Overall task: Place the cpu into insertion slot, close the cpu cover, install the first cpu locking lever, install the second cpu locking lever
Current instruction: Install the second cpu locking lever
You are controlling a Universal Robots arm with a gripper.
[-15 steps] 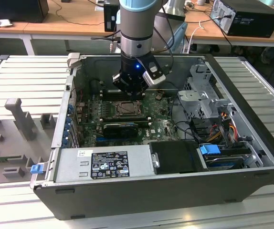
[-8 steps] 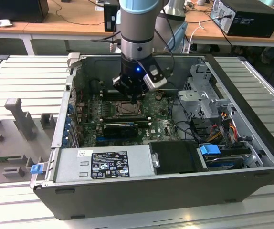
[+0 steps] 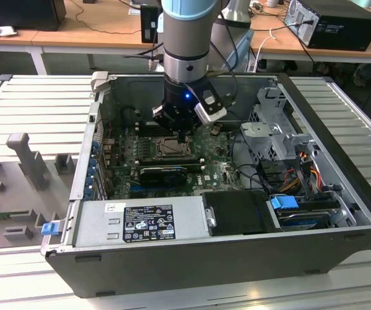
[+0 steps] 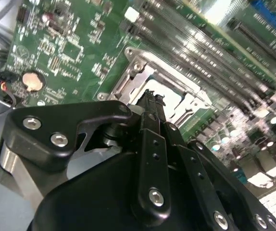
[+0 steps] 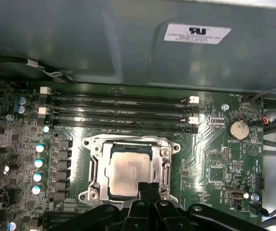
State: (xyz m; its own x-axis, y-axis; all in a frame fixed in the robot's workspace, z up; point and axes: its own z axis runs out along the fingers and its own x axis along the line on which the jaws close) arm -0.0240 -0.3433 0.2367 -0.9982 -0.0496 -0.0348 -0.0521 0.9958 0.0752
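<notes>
The cpu is seated in the insertion slot; the tool is poised at its edge, fingers closed together, nothing gripped

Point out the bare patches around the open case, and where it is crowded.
Free: the ribbed table on the exterior view's left of the case, and its right strip. Crowded: the cpu under the gripper, and the cabled drive bay.
</notes>
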